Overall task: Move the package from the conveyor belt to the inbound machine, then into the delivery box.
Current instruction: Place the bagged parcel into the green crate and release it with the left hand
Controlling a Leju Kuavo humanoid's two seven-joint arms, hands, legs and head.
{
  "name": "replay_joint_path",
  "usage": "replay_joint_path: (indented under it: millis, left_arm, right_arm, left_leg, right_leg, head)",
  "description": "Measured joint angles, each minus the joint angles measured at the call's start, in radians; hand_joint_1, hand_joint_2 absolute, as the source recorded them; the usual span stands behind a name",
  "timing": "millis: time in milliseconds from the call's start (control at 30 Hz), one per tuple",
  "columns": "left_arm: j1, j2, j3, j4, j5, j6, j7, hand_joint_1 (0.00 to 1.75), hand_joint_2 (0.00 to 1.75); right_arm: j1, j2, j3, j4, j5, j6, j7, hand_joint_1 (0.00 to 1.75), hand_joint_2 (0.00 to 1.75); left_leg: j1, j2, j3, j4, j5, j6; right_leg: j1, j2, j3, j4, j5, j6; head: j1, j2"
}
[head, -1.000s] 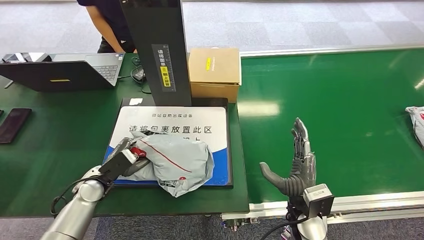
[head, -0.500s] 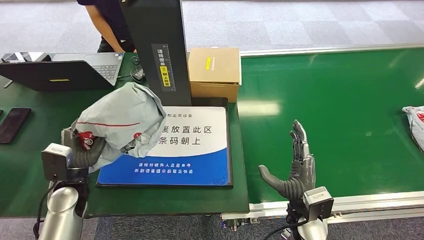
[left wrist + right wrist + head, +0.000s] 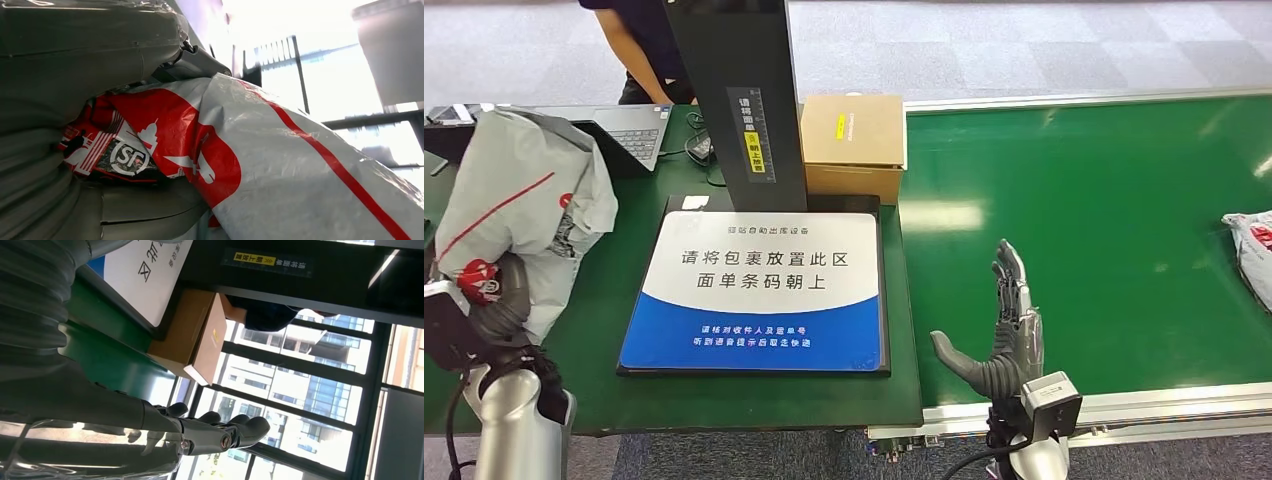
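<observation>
A green-topped table fills the left of the head view and a green conveyor belt (image 3: 1104,220) fills the right, with grey floor beyond and a person standing at the far edge. At far left, the robot's left hand (image 3: 496,308) grips the package (image 3: 519,215), a grey plastic mailer with red stripes and a red logo, lifted clear of the table and hanging up and over the hand. Just behind it sit a laptop (image 3: 629,125) and cables. To the right of that hand lies the inbound machine's scanning pad (image 3: 764,290), a white and blue printed sheet in a black frame, with nothing on it; a black upright column (image 3: 739,95) rises behind it, and a cardboard box (image 3: 854,145) stands beside the column. Further right, over the near edge of the belt, the right hand (image 3: 999,345) stands upright with fingers spread and nothing in it. Well to its right, another grey mailer (image 3: 1252,250) lies at the belt's edge. Judging by the task, the package now goes to the delivery box, which no picture shows; a firm grip and a steady carry should keep the slack bag from slipping. The left wrist view adds the thumb pressed into the crumpled red logo end (image 3: 150,150), which the head view cannot resolve. The right wrist view shows dark fingers (image 3: 225,432) extended against bright windows.
</observation>
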Motion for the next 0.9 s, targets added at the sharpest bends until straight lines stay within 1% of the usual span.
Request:
replay_joint_path:
  millis: [100, 233, 433, 533, 567, 667, 700, 900]
  left_arm:
    - [-0.036, 0.016, 0.044, 0.068, 0.007, 0.074, -0.011, 1.75, 1.75]
    - [-0.088, 0.046, 0.093, 0.183, 0.012, 0.138, -0.028, 1.71, 1.75]
    - [-0.177, 0.09, 0.141, 0.371, 0.002, 0.211, -0.05, 1.58, 1.75]
    - [-0.23, 0.115, 0.159, 0.474, -0.006, 0.243, -0.056, 1.48, 1.75]
    - [-0.245, 0.123, 0.163, 0.503, -0.011, 0.254, -0.058, 1.27, 1.75]
    - [-0.287, 0.145, 0.172, 0.583, -0.035, 0.294, -0.062, 0.18, 1.75]
    - [-0.301, 0.153, 0.176, 0.607, -0.046, 0.303, -0.063, 0.0, 1.75]
    - [-0.382, 0.185, 0.217, 0.712, -0.112, 0.309, -0.063, 0.0, 1.75]
  right_arm:
    - [0.0, 0.002, 0.009, 0.003, -0.002, 0.0, 0.0, 0.0, 1.75]
    - [0.003, 0.002, 0.015, 0.005, -0.004, -0.009, 0.0, 0.0, 1.75]
    - [0.015, 0.002, 0.016, 0.002, -0.008, -0.025, 0.0, 0.0, 1.75]
    - [0.023, 0.002, 0.018, -0.004, -0.012, -0.039, 0.0, 0.0, 1.75]
    - [0.024, 0.002, 0.02, -0.006, -0.012, -0.042, 0.0, 0.0, 1.75]
    - [0.026, 0.002, 0.025, -0.007, -0.013, -0.048, 0.0, 0.0, 1.75]
    - [0.026, 0.002, 0.026, -0.007, -0.013, -0.049, 0.001, 0.0, 1.75]
    - [0.025, 0.002, 0.037, -0.007, -0.013, -0.061, 0.003, 0.0, 1.75]
  left_leg:
    - [0.0, 0.0, 0.0, 0.0, 0.0, 0.0]
    - [0.0, 0.0, 0.0, 0.0, 0.0, 0.0]
    - [0.0, 0.0, -0.001, 0.0, 0.0, 0.0]
    - [0.0, 0.0, -0.001, 0.0, 0.0, 0.0]
    - [0.0, 0.0, -0.001, 0.0, 0.0, 0.0]
    - [0.0, 0.0, -0.001, 0.0, 0.0, 0.0]
    - [0.0, 0.0, -0.001, 0.0, 0.0, 0.0]
    - [0.0, 0.0, -0.001, 0.0, 0.0, 0.0]
  right_leg:
    - [0.0, 0.0, 0.0, 0.0, 0.0, 0.0]
    - [0.0, 0.0, 0.0, 0.0, 0.0, 0.0]
    - [0.0, 0.0, -0.001, 0.0, 0.0, 0.0]
    - [0.0, 0.0, -0.001, 0.0, 0.0, 0.0]
    - [0.0, 0.0, -0.001, 0.0, 0.0, 0.0]
    - [0.0, 0.0, -0.001, 0.0, 0.0, 0.0]
    - [0.0, 0.0, -0.001, 0.0, 0.0, 0.0]
    - [0.0, 0.0, -0.001, 0.0, 0.0, 0.0]
  head:
    - [0.0, 0.0]
    - [0.0, 0.0]
    - [0.0, 0.0]
    - [0.0, 0.0]
    - [0.0, 0.0]
    - [0.0, 0.0]
    - [0.0, 0.0]
    - [0.0, 0.0]
